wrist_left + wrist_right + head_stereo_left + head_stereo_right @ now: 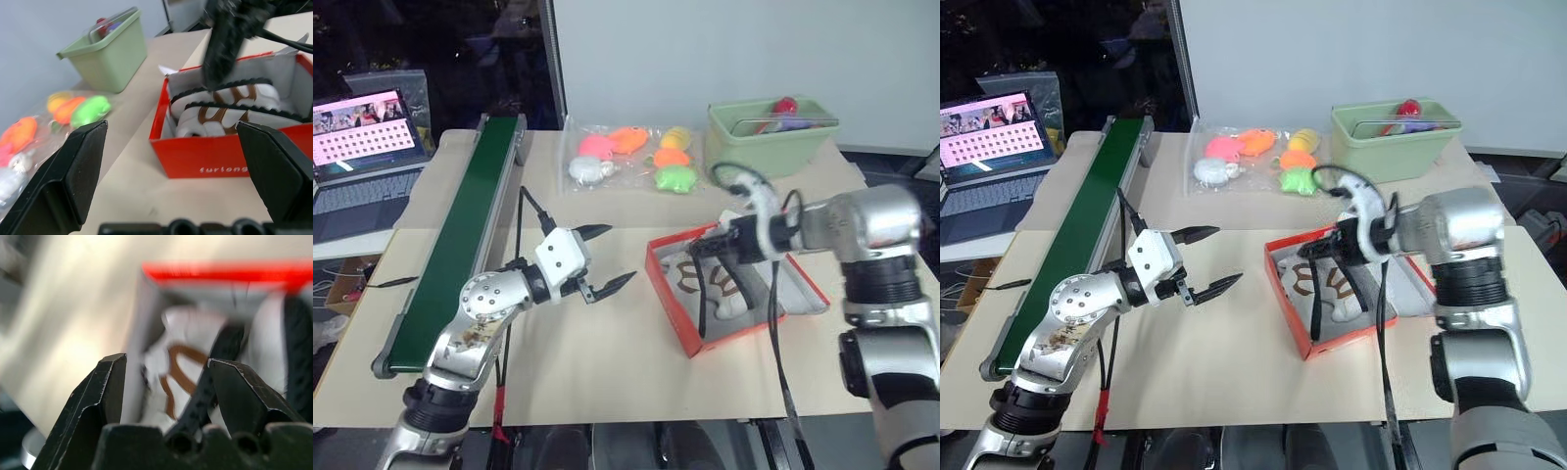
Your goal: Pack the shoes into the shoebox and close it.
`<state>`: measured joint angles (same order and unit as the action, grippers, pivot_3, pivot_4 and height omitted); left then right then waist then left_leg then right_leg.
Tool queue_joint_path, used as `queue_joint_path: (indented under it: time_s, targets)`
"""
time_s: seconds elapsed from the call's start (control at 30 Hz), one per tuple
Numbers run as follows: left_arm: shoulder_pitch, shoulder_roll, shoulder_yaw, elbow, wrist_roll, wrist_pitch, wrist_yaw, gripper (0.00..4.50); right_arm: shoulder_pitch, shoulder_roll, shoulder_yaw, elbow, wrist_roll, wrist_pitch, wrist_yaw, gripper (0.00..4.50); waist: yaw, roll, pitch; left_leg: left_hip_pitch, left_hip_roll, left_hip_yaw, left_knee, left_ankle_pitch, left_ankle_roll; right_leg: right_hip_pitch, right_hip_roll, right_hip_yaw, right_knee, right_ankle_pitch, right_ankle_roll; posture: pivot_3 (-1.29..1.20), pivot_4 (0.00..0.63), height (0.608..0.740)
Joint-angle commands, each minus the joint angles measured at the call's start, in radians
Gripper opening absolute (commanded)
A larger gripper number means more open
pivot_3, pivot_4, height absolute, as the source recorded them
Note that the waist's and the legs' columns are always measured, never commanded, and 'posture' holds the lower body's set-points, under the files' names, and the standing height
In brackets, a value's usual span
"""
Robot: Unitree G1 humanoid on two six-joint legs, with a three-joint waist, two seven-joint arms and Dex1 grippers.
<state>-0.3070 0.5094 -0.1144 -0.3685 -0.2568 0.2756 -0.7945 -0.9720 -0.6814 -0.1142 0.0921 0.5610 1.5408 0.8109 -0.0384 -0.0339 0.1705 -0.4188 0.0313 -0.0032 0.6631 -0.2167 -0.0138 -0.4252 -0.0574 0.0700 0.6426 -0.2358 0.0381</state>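
two shoes (220, 110) lie side by side inside one red shoebox (690, 328), which sits lid-open on the desk (607, 372) toward the right. the right gripper (705, 250) hangs over the box with its fingers apart and nothing between them. the left gripper (607, 259) hovers beside the box, fingers spread wide and empty. behind are one green bin (769, 137), a clear bag of bright toys (631, 157), a green conveyor belt (460, 245) and a laptop (362, 162).
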Motion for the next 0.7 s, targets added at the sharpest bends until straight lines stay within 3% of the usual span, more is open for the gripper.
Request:
queue_joint_path:
  time_s: [0.03,0.13,0.17,0.37,0.5,0.7]
  targets:
    - [0.003,0.013,0.006,-0.045,-0.117,0.104,-0.055,4.50,0.040,-0.124,-0.260,-0.191,0.130,0.020,0.063,3.20,0.010,0.000,0.000,-0.001,0.000,-0.001,0.000,0.000,0.000,0.000,0.000,-0.001,-0.001,0.000,0.000,0.00,0.150,0.729]
    - [0.026,0.044,0.009,-0.067,-0.138,0.138,-0.076,4.50,0.230,-0.204,-0.498,-0.345,0.166,-0.005,0.077,2.49,0.024,-0.001,0.000,-0.002,0.000,-0.002,0.000,-0.001,0.002,0.001,0.000,-0.003,-0.001,0.000,0.000,0.00,0.150,0.729]
    - [0.032,0.050,0.012,-0.072,-0.141,0.142,-0.076,4.50,0.270,-0.213,-0.539,-0.374,0.174,-0.010,0.071,2.18,0.026,-0.001,0.000,-0.002,0.000,-0.002,0.000,-0.001,0.002,0.002,0.000,-0.003,-0.002,0.000,0.001,0.00,0.150,0.729]
    - [0.070,0.053,0.017,-0.131,-0.166,0.186,-0.044,4.50,0.828,-0.340,-0.748,-0.486,0.126,-0.207,0.228,0.08,0.026,0.002,-0.002,0.003,-0.001,0.001,0.001,-0.001,0.002,0.005,-0.001,0.000,-0.001,-0.001,0.002,0.00,0.150,0.729]
    - [0.079,0.059,0.015,-0.137,-0.163,0.190,-0.043,4.50,1.192,-0.435,-0.656,-0.458,-0.066,-0.473,0.315,0.08,0.017,0.005,-0.004,0.007,-0.001,0.003,0.001,-0.001,0.002,0.008,0.000,0.003,-0.001,-0.003,0.004,0.00,0.150,0.729]
    - [0.068,0.060,0.004,-0.131,-0.156,0.187,-0.044,4.50,1.203,-0.413,-0.397,-0.394,-0.161,-0.610,0.204,0.08,-0.008,0.004,-0.003,0.021,0.000,0.004,0.001,-0.001,0.002,0.021,0.000,0.004,-0.002,-0.009,0.010,0.00,0.150,0.729]
